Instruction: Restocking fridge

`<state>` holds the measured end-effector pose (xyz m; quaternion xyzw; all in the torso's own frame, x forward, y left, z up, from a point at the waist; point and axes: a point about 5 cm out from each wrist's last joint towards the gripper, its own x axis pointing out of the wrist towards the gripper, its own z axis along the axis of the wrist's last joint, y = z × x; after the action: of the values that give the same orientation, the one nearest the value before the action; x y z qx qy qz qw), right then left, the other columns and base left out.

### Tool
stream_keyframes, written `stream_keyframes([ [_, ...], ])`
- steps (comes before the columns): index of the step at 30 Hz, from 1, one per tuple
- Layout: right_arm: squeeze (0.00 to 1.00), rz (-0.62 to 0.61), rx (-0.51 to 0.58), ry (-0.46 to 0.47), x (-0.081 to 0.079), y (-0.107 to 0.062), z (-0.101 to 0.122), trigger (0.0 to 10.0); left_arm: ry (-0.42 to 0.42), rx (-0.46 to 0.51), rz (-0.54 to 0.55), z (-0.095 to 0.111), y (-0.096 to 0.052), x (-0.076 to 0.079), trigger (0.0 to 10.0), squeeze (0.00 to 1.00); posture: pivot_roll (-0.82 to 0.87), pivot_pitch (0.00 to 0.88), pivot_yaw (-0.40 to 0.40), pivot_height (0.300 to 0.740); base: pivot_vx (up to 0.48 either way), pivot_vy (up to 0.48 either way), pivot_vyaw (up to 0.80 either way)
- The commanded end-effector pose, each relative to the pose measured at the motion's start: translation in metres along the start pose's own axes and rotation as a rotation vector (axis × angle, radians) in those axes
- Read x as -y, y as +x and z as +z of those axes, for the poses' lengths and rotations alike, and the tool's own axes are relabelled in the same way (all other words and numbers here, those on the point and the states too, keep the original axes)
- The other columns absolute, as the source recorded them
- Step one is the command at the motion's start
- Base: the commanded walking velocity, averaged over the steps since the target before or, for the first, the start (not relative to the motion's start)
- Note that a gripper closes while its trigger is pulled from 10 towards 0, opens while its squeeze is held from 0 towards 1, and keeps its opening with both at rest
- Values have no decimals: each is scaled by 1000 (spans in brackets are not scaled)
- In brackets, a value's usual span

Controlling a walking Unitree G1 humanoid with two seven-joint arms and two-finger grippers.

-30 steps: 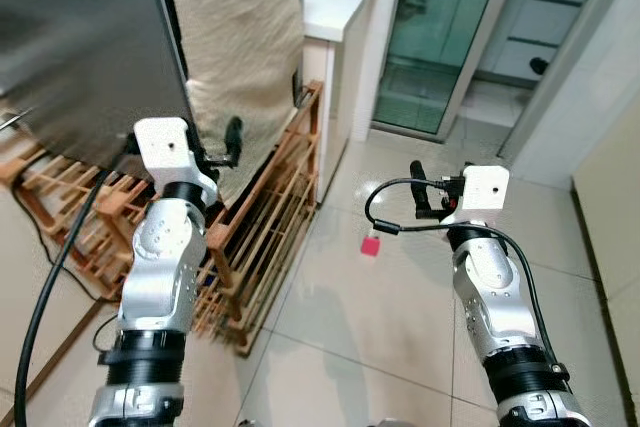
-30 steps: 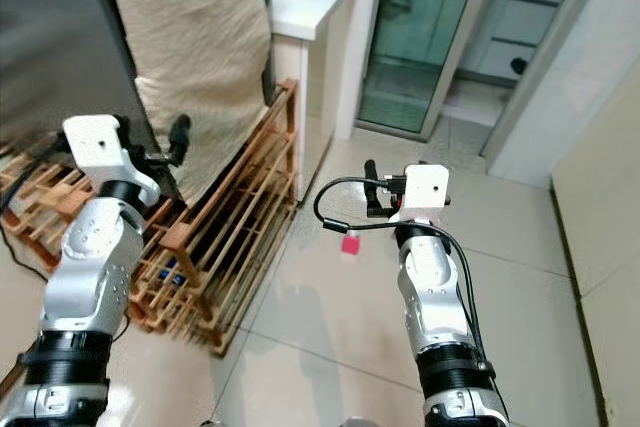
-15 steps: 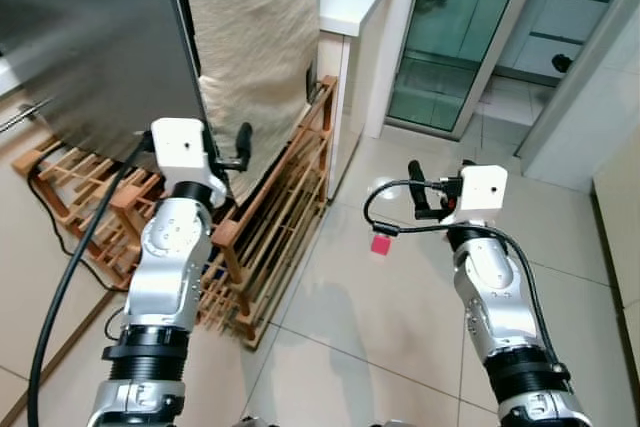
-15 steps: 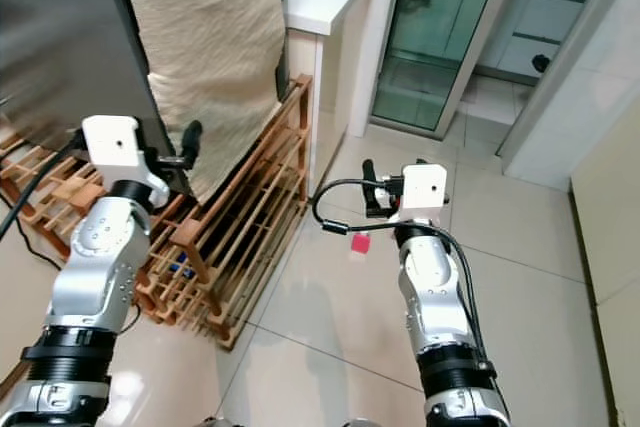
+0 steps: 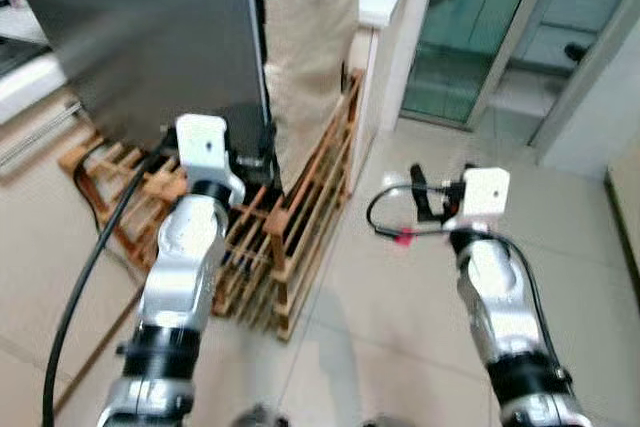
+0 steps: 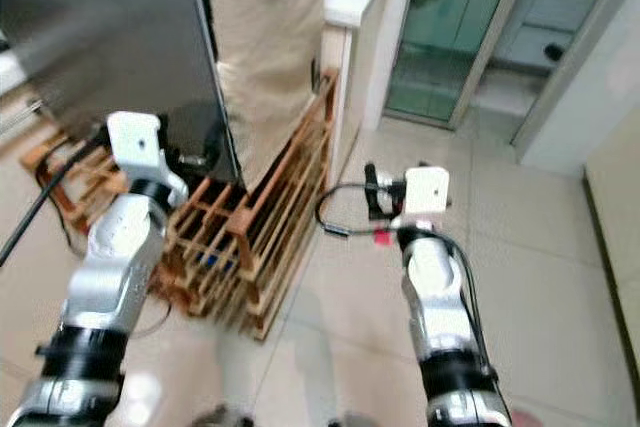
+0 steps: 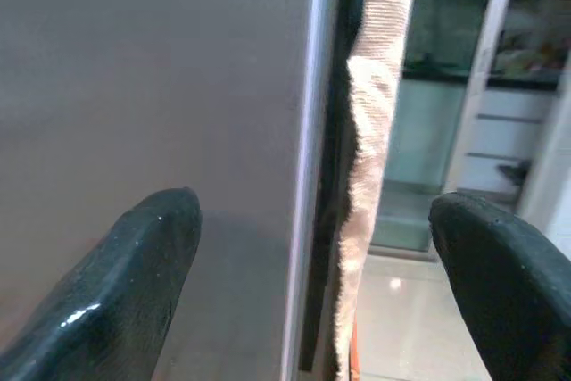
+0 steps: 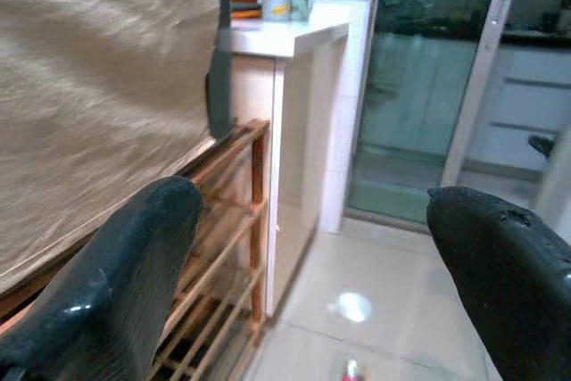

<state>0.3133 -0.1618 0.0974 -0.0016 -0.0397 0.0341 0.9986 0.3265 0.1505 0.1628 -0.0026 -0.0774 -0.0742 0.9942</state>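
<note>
Two grippers spread empty, left gripper (image 7: 312, 310) facing fridge door (image 5: 140, 37), cloth (image 5: 305, 37) and wooden rack (image 5: 300, 217) beside it, right gripper (image 8: 312, 310) over floor tiles (image 5: 400, 327).

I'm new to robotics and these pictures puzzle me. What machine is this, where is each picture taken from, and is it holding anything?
It is a walking humanoid robot seen from its own cameras. The two wide, slightly blurred pictures come from its head, looking down at its silver arms. The left hand is raised close to a tall grey fridge; the right hand hovers over the tiled floor. The two close-ups look along each hand's black fingers. Both hands are open and hold nothing. A beige cloth hangs beside the fridge, with a wooden rack below it and a small red object on the floor.
</note>
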Motion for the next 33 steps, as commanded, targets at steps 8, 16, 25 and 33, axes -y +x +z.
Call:
stream_keyframes([
  [8,0,0,27,-4,0,2,7,10000,31,-13,-72,-2,-1,14,10000,0,-106,0,1,740,0,0,-73],
  [16,0,24,105,-52,7,-49,27,10000,43,-44,-72,-16,-58,-22,10000,0,-121,0,11,740,0,0,0],
  [25,0,-49,49,-119,36,-105,19,10000,-3,-114,120,-22,-116,-36,10000,0,-128,0,0,740,0,0,0],
  [33,0,-45,100,-75,17,-69,27,10000,-42,62,-9,17,-62,-11,10000,0,-127,0,6,740,480,0,0],
])
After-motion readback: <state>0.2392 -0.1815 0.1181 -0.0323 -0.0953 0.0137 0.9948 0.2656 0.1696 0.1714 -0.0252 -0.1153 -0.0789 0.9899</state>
